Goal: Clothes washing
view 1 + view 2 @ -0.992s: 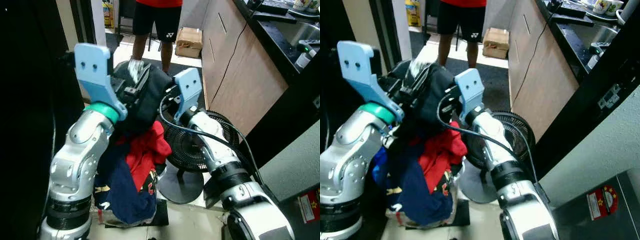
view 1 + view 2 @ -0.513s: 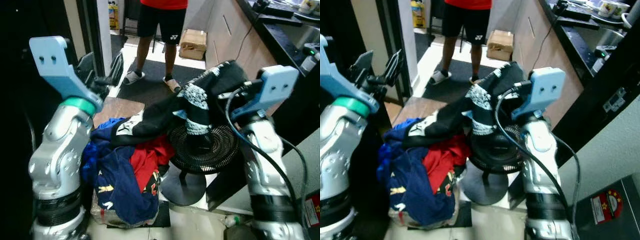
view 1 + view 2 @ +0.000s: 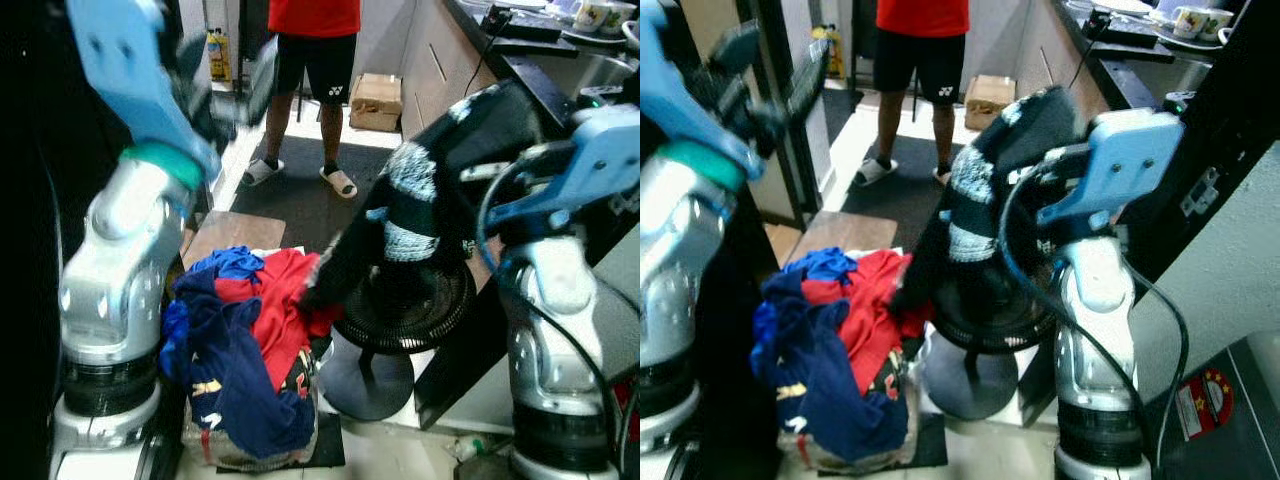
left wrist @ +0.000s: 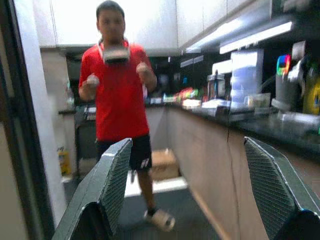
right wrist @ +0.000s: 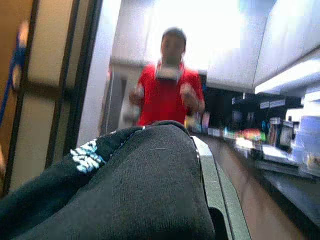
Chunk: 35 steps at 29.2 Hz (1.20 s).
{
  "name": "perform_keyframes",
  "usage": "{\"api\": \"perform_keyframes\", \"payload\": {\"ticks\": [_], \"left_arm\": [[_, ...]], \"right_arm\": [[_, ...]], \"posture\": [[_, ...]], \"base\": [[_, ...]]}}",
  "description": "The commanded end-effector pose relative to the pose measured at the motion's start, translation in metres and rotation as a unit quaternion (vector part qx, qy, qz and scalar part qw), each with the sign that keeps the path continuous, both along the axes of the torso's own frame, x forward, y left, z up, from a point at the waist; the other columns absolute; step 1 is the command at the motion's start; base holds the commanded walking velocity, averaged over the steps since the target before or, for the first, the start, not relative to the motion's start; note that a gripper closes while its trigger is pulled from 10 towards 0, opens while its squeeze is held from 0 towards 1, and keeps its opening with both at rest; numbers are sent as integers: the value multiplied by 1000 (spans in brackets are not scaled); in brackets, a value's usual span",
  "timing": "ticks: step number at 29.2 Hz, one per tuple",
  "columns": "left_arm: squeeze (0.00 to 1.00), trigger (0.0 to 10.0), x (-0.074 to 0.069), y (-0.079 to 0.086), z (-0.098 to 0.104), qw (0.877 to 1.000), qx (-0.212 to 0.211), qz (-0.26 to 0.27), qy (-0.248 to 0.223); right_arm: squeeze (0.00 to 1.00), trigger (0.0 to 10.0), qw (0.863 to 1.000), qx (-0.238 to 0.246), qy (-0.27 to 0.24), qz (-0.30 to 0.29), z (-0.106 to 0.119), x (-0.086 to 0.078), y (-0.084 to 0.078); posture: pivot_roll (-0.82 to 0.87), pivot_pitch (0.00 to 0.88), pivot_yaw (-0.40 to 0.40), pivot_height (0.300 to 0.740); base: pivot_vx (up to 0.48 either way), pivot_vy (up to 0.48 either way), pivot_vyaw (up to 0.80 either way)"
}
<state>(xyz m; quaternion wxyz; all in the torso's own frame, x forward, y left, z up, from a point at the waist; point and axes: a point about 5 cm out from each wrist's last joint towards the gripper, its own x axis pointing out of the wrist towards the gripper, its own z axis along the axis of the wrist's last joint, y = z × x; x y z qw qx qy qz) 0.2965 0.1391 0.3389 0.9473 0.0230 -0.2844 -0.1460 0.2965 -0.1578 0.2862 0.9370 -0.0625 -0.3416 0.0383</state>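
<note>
One black garment clamped in right gripper; left gripper spread

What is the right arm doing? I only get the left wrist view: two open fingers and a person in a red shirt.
Observer: The right gripper is raised and shut on a black garment with white patterning.
Reviewer: Where does the garment hang?
Observer: It drapes down in front of a black fan standing before the robot.
Reviewer: And the rest of the laundry?
Observer: A pile of red and blue clothes sits low on the robot's left of the fan; the garment's lower end reaches the pile's edge.
</note>
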Motion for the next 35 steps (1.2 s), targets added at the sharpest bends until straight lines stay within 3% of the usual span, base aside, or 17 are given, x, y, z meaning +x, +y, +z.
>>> {"api": "perform_keyframes", "payload": {"ticks": [1, 4, 7, 13, 23, 30, 35], "left_arm": [[0, 10000, -6, -1, -3, 1000, 15, 1, -7], [0, 10000, -7, 12, -12, 1000, -11, 23, 14], [0, 10000, -4, 14, -10, 999, -18, 33, 7], [0, 10000, 1, 7, -4, 999, 0, 36, -19], [0, 10000, 1, 6, -6, 999, -11, 38, -18], [0, 10000, 4, 6, -7, 999, 0, 38, -12], [0, 10000, 12, 13, -7, 999, 28, 33, 1]], "right_arm": [[0, 10000, 1000, -13, 1, -6, -4, -3, 0], [0, 10000, 999, -20, 25, -13, -14, -5, -4], [0, 10000, 999, -19, 30, -14, -12, -3, -5], [0, 10000, 999, -21, 32, -8, -10, 5, -2], [0, 10000, 999, -15, 42, 6, -14, 11, 6], [0, 10000, 999, -1, 44, 13, -14, 17, 13], [0, 10000, 999, 29, 43, 18, -21, 19, 28]], "posture": [[42, 3, -11, 740], [34, 0, -32, 740], [29, 0, -41, 740], [25, 0, -36, 740], [19, 0, -58, 740], [54, 0, -12, 740], [87, 2, 80, 740]], "base": [[0, 0, 0], [0, 0, 0], [0, 0, 0], [0, 0, 0], [0, 0, 0], [0, 0, 0], [0, 0, 0]]}}
